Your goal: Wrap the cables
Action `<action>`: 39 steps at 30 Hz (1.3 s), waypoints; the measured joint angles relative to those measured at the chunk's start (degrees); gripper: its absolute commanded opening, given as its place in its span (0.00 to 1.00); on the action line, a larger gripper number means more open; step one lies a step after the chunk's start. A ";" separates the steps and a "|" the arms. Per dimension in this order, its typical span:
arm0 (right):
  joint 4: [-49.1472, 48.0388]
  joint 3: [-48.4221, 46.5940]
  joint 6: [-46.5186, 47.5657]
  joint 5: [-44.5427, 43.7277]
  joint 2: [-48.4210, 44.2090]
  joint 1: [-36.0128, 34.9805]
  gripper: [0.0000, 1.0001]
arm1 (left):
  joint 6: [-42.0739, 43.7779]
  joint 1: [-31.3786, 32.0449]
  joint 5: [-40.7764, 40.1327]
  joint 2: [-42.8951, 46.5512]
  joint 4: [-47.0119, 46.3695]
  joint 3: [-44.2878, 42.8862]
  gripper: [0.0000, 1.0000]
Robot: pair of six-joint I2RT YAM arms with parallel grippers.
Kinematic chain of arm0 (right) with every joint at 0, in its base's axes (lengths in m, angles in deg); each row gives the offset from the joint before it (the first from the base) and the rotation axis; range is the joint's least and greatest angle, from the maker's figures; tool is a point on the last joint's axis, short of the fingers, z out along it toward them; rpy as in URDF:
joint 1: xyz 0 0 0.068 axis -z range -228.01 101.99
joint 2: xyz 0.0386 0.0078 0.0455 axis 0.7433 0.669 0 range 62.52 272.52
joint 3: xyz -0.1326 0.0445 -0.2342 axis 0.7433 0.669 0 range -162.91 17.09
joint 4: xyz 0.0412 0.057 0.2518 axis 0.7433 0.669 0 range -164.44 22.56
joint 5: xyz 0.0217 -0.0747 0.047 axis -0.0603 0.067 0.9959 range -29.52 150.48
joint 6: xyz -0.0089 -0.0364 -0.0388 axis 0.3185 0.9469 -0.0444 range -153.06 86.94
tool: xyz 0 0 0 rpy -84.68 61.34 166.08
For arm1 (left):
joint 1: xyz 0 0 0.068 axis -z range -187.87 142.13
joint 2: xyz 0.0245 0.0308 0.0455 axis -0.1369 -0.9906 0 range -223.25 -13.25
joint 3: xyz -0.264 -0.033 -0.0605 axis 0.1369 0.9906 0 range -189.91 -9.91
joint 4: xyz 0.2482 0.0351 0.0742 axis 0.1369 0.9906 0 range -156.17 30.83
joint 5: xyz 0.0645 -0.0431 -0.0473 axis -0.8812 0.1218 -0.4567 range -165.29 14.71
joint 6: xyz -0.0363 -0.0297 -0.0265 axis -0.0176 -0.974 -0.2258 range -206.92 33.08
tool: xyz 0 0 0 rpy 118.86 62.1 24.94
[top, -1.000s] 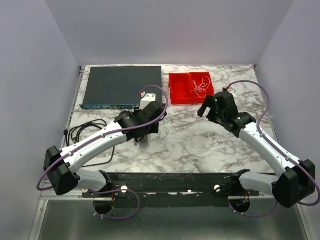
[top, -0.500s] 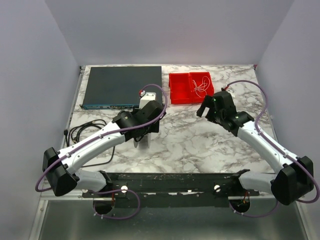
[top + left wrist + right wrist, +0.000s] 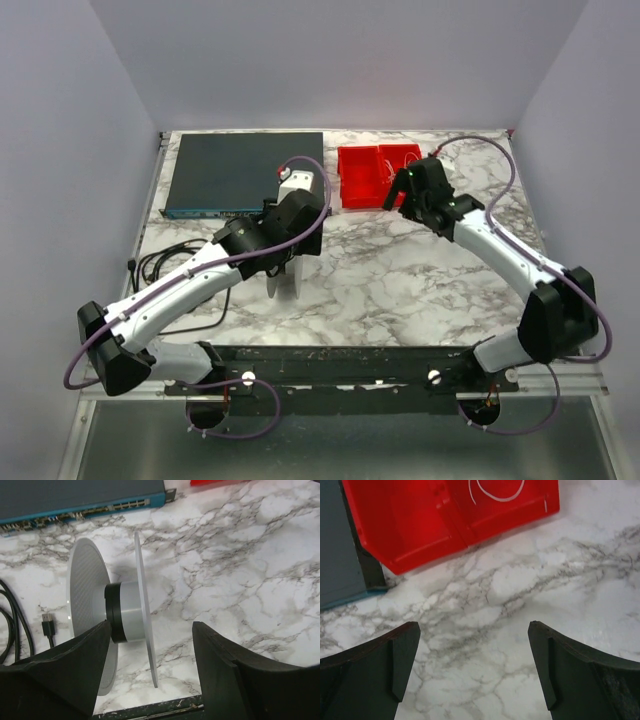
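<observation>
The cables show as a thin pale white wire loop (image 3: 496, 495) in the right compartment of the red tray (image 3: 415, 525), at the top of the right wrist view. My right gripper (image 3: 473, 626) is open and empty above bare marble just in front of that tray; in the top view it (image 3: 406, 200) covers the tray's (image 3: 360, 176) right compartment. A white spool (image 3: 125, 612) with two round flanges and a black band on its hub stands on its rims. My left gripper (image 3: 151, 625) is open with its jaws above the spool (image 3: 285, 282), not touching it.
A flat grey-blue network switch (image 3: 245, 172) lies at the back left, its port row in the left wrist view (image 3: 75, 511). Thick black cords (image 3: 165, 265) with a USB plug (image 3: 48, 627) lie left of the spool. A black rail (image 3: 340, 365) runs along the near edge.
My right gripper has moved back and left to the red tray's front edge, now covering the cables in the top view. My left arm has shifted slightly back over the spool.
</observation>
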 measured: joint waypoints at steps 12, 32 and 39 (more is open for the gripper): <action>-3.52 -26.05 1.99 -3.43 31.19 4.39 0.70 | 5.40 -3.34 1.64 1.29 0.04 -8.28 0.70; -3.65 -38.80 2.95 -2.16 44.41 11.43 0.65 | 6.45 -7.91 7.39 9.20 1.31 -3.76 0.70; -3.30 -42.01 0.31 -1.64 48.33 11.34 0.66 | 6.45 -8.15 8.15 9.09 1.29 -3.74 0.70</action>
